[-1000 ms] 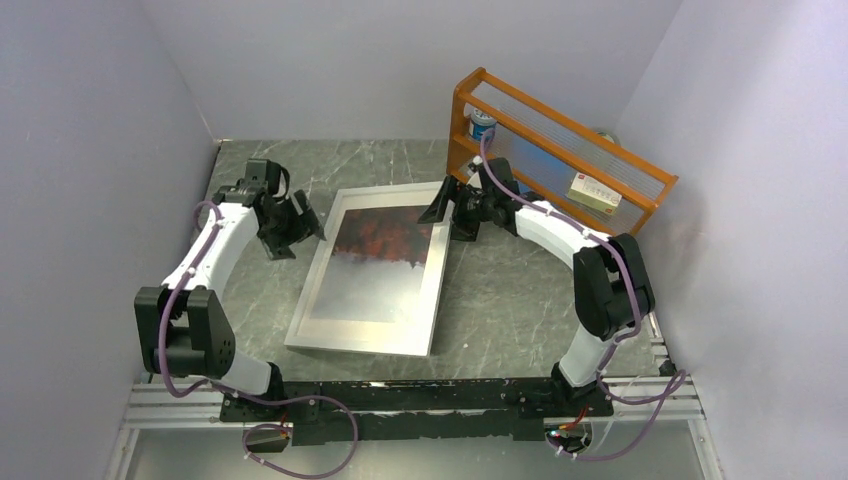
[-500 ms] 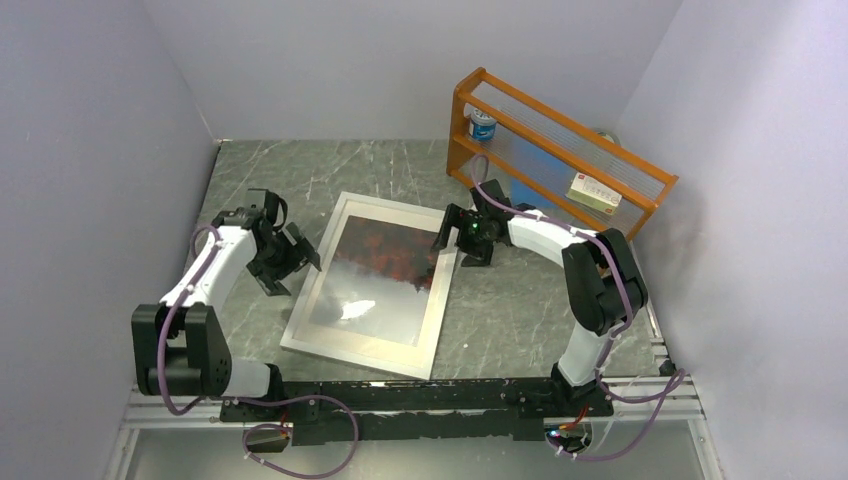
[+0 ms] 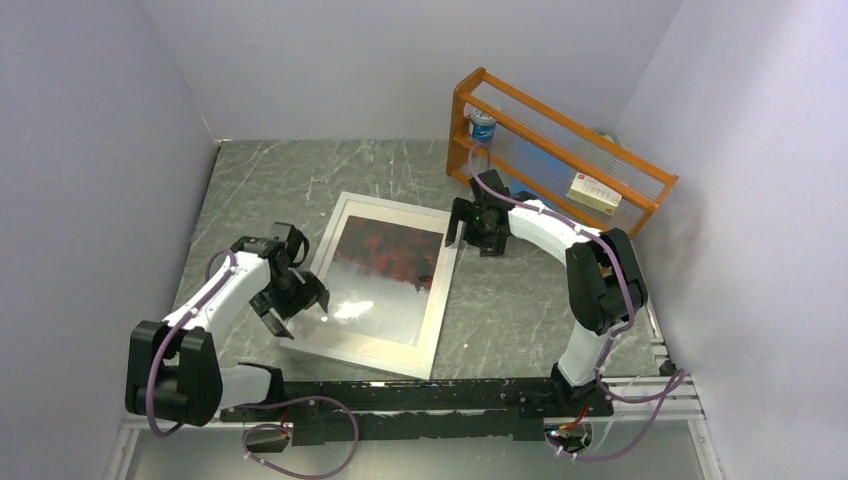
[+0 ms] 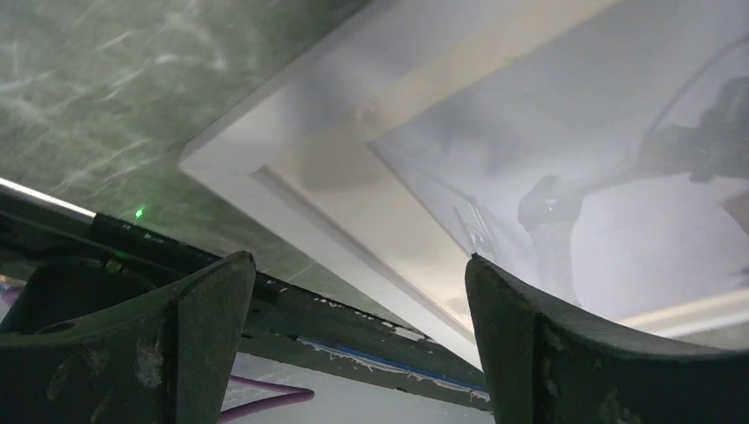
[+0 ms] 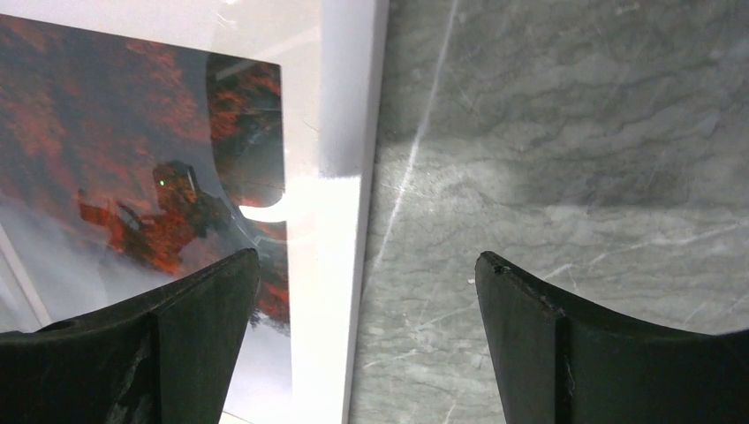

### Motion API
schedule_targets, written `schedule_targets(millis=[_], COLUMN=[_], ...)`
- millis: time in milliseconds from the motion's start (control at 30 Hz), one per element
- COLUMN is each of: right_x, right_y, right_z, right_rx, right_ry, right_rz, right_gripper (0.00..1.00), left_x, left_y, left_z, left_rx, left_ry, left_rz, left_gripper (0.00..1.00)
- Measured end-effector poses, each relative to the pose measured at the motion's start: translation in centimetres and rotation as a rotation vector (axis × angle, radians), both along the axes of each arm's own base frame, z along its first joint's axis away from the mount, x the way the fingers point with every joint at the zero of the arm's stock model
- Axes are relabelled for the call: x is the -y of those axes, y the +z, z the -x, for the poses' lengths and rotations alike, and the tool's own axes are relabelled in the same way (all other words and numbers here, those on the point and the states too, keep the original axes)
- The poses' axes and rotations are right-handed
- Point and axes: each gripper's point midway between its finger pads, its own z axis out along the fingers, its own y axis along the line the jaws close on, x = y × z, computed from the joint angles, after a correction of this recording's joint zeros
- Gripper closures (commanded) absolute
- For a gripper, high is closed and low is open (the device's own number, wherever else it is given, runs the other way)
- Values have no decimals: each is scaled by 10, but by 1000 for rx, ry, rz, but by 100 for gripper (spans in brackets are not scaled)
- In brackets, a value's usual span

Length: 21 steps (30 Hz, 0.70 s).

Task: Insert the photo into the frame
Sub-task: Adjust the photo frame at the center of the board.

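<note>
The white frame [image 3: 441, 300] lies flat on the grey marble table in the top view. The photo [image 3: 385, 265] sits inside it, red foliage on black at the far end, pale mist at the near end. My left gripper [image 3: 292, 300] is open and empty over the frame's near-left edge. In the left wrist view the gripper [image 4: 358, 274] straddles the frame's near border, close to the left corner [image 4: 231, 162]. My right gripper [image 3: 470, 232] is open and empty at the frame's far-right corner. In the right wrist view it [image 5: 366, 265] straddles the frame's right border [image 5: 340, 265], with the photo [image 5: 106, 177] to the left.
An orange wooden rack [image 3: 560, 150] stands at the back right with a blue can [image 3: 483, 125] and a small box [image 3: 595, 192] on it. The black rail [image 3: 420, 395] of the arm bases runs along the near edge. Walls close in on three sides.
My left gripper has moved toward the near edge along the frame's left side, down to its near-left part. The frame has shifted slightly nearer and turned. My right gripper has backed slightly right of the frame's corner.
</note>
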Motion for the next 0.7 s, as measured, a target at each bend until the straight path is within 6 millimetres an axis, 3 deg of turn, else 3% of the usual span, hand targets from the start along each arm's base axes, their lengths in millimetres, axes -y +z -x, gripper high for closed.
schedule_targets(millis=[200, 367, 700], right_x=[-4, -8, -33], right_y=[-1, -4, 47], right_z=[-4, -12, -72], right_rx=[3, -13, 162], right_ry=[3, 4, 32], right_rz=[-7, 2, -56], right_gripper=[5, 5, 7], left_x=[-5, 3, 17], left_y=[-14, -11, -50], left_z=[30, 38, 43], left_rx=[-28, 29, 13], left_ry=[88, 114, 161], left_rz=[-16, 9, 86], left_gripper=[8, 8, 9])
